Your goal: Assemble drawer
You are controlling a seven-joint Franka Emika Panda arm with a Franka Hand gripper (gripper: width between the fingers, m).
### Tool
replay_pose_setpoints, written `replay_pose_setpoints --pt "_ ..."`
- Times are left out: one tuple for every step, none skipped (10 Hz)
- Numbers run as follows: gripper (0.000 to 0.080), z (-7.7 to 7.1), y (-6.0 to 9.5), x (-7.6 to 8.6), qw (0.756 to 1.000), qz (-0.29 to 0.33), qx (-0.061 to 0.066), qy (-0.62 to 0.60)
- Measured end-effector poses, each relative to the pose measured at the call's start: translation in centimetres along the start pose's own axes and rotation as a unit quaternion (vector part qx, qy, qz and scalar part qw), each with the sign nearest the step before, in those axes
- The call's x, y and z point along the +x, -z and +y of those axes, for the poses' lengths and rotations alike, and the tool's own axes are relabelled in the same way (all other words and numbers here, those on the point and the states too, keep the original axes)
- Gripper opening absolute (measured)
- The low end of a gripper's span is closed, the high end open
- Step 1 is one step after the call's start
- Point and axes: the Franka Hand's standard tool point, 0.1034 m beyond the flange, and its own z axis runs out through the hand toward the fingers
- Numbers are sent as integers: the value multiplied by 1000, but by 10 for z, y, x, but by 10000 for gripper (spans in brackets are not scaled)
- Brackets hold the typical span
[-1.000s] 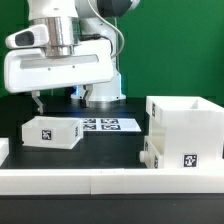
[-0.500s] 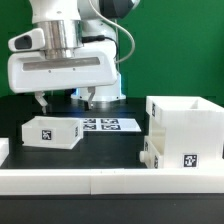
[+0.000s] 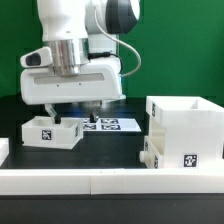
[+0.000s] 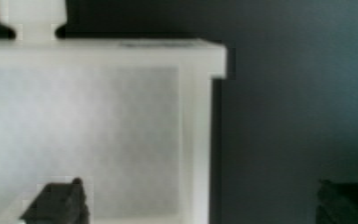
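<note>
A small white open-top tray (image 3: 50, 131) with a square tag on its front stands on the black table at the exterior view's left. My gripper (image 3: 74, 112) hangs open just above its right end, one finger (image 3: 53, 114) over the tray's inside, the other finger (image 3: 96, 108) outside its wall. The wrist view shows the tray's pale inside (image 4: 96, 130) and its wall, with one dark fingertip (image 4: 55, 203) over the tray and the other fingertip (image 4: 350, 200) over the black table. The large white cube-shaped housing (image 3: 186, 131) stands at the right, a second tray (image 3: 151, 153) against its left side.
The marker board (image 3: 113, 124) lies flat behind the tray, under the arm. A long low white rail (image 3: 100, 180) runs along the front edge of the table. A green wall stands behind.
The arm has come down and shifted toward the exterior view's right; the open fingers now sit around the right wall of the left tray.
</note>
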Motion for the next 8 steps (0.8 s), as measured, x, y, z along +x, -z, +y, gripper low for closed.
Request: replay_pose_setpoints --pt "649 1 -7 -3 1000 2 -1 5" --pt "649 -1 -11 -4 1000 3 -2 7" --pt "649 -2 -16 -6 1000 6 -3 9" --pt "649 -2 -22 -7 1000 10 -4 11" --pt "649 -3 -25 -7 1000 11 -5 14" --pt "562 -2 -27 -9 1000 13 -6 17" --pt "414 -2 -28 -9 1000 14 -6 18" --pt "414 -3 -28 -9 1000 14 -6 19"
